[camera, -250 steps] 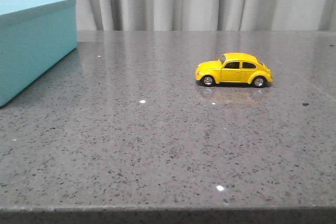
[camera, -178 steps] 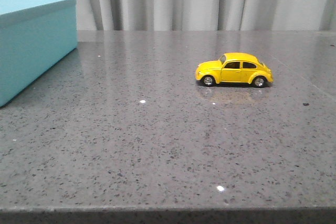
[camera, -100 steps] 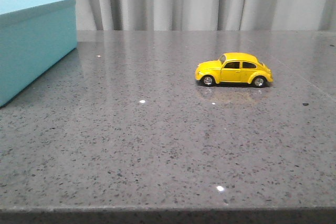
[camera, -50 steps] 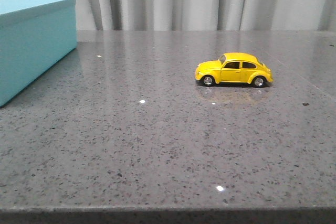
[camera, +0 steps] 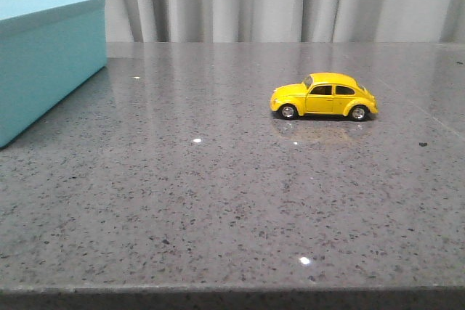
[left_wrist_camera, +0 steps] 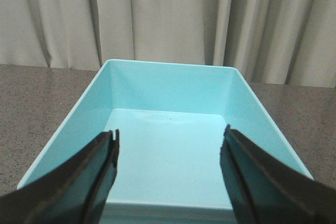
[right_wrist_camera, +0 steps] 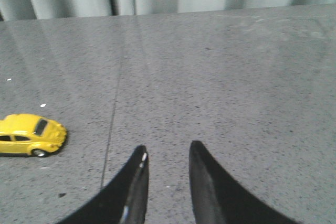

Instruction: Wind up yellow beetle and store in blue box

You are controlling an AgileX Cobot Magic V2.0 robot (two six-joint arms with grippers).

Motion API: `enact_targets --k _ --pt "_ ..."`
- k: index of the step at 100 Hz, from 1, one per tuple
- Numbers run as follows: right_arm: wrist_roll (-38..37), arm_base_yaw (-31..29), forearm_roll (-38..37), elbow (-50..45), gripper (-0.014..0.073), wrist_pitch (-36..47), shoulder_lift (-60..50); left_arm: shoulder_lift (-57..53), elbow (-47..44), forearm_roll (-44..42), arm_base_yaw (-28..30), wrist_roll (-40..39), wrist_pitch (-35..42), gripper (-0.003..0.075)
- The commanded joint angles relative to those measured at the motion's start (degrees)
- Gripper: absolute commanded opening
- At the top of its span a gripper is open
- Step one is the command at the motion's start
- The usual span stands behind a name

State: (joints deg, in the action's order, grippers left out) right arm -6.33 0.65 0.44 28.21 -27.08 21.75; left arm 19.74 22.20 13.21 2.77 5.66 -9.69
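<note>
Beetle [camera: 324, 96] on table [camera: 218, 201], box [camera: 43, 56] far left.

Yellow beetle [camera: 324, 96]; turquoise box [camera: 45, 59]; grey speckled table [camera: 218, 201].

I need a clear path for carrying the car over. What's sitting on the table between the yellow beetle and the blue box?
Nothing: in the front view only bare speckled grey tabletop separates the yellow beetle from the blue box.
</note>
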Motion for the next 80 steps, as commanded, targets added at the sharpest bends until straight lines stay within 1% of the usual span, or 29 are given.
enact_targets --k 1,10,16,21,31,40,51,59,80 --pt "0.3 2.5 0.2 5.8 0.0226 1.2 4.6 0.9 2.1 0.7 -0.1 0.1 4.4 0.0417" --pt "0.3 4.6 0.2 10.4 0.0226 -2.7 9.8 0.9 2.1 0.7 -0.1 0.1 4.4 0.0417" --pt "0.3 5.6 0.2 13.4 0.0241 -5.6 13.6 0.9 2.1 0.7 -0.1 0.1 4.4 0.0417" --pt "0.3 6.4 0.2 15.8 0.0276 -7.7 16.7 0.9 2.1 0.7 -0.1 0.1 4.4 0.0417" --pt "0.3 7.5 0.9 20.8 0.0383 -11.4 22.4 0.9 2.1 0.7 -0.1 0.1 4.4 0.0417" --pt "0.3 8.2 2.7 24.7 0.0442 -15.1 27.5 0.9 2.1 0.7 -0.1 0.1 4.4 0.0417" --pt "0.3 9.1 6.0 29.4 0.0447 -18.5 33.7 0.9 2.1 0.7 -0.1 0.1 4.4 0.0417" --pt "0.3 10.2 8.3 32.2 0.0447 -19.2 37.5 0.9 2.1 0.7 -0.1 0.1 4.4 0.0417" --pt "-1.5 15.5 9.1 39.0 0.0448 -20.7 47.3 0.9 2.1 0.7 -0.1 0.1 4.4 0.0417"
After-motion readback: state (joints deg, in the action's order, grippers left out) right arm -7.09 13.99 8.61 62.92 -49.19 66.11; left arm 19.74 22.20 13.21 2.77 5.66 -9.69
